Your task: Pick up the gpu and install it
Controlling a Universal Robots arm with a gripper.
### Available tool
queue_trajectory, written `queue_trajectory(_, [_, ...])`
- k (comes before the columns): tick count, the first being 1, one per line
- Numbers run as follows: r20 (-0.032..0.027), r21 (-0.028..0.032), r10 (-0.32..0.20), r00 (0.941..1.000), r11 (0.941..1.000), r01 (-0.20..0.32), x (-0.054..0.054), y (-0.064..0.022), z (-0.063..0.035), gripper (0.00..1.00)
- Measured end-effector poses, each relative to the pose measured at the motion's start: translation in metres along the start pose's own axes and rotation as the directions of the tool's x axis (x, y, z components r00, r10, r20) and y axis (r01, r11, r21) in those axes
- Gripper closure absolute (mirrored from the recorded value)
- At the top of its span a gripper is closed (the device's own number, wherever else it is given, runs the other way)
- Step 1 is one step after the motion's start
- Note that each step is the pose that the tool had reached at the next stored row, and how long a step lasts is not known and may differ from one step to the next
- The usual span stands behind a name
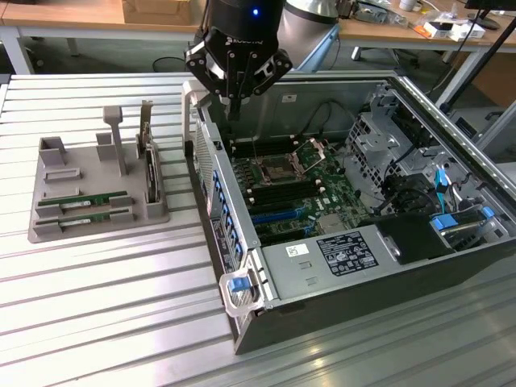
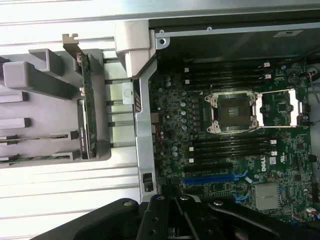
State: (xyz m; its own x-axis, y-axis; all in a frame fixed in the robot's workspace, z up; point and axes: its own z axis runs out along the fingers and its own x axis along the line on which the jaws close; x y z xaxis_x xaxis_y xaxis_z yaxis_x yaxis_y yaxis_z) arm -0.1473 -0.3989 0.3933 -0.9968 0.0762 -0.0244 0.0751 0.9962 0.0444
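Observation:
One memory module (image 1: 85, 199) is a thin green stick with a white label, lying flat in a slot of the grey holder (image 1: 48, 230) at the exterior view's left. A second, similar stick (image 1: 81, 214) lies just in front of it. In the wrist view, the sticks (image 2: 35, 136) show edge-on. My gripper (image 1: 234, 109) hangs shut with nothing in it over the far-left corner of the open computer case (image 1: 242, 266), well apart from the holder. The wrist view has the gripper (image 2: 175, 217) above the motherboard (image 2: 225, 165).
The gpu, an upright dark card with a metal bracket (image 1: 149, 161), stands in the holder's far end, with grey posts beside it. The case's rear wall (image 1: 205, 173) lies between holder and motherboard (image 1: 298, 185). Drive cages and cables fill the case's right side. Ribbed metal table all round.

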Motion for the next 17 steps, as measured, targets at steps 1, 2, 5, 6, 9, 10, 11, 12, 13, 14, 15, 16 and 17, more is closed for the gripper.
queue_trajectory(1, [0.0,0.0,0.0,1.0,1.0,0.0,0.0002,0.0,0.0,0.9])
queue_trajectory(2, [0.0001,0.0,0.0,1.0,1.0,0.0,0.0006,0.0,0.0,0.9])
queue_trajectory(5, [0.0,0.0,0.0,1.0,1.0,0.0,0.0013,-0.0001,0.0,0.9])
queue_trajectory(6, [0.0,0.0,0.0,1.0,1.0,0.0,0.0016,-0.0001,0.0,0.9])
queue_trajectory(9, [0.0001,0.0,0.0,1.0,1.0,0.0,0.0029,-0.0002,-0.0001,0.9])
queue_trajectory(10, [0.0,0.0,0.0,1.0,1.0,0.0,0.0038,-0.0003,-0.0001,0.9])
queue_trajectory(11, [0.0,0.0,0.0,1.0,1.0,0.0,0.0045,-0.0003,-0.0001,0.9])
queue_trajectory(12, [0.0001,-0.0001,0.0,1.0,1.0,0.0,0.0048,-0.0004,-0.0001,0.9])
queue_trajectory(13, [0.0001,0.0,0.0,1.0,1.0,0.0,0.0053,-0.0004,-0.0001,0.9])
queue_trajectory(14, [0.0,0.0,0.0,1.0,1.0,0.0,0.0063,-0.0005,-0.0002,0.9])
queue_trajectory(15, [0.0001,0.0,0.0,1.0,1.0,0.0,0.0074,-0.0006,-0.0002,0.9])
queue_trajectory(16, [0.0,0.0,0.0,1.0,1.0,0.0,0.0084,-0.0006,-0.0002,0.9])
queue_trajectory(17, [0.0,0.0,0.0,1.0,1.0,0.0,0.0099,-0.0008,-0.0003,0.9])
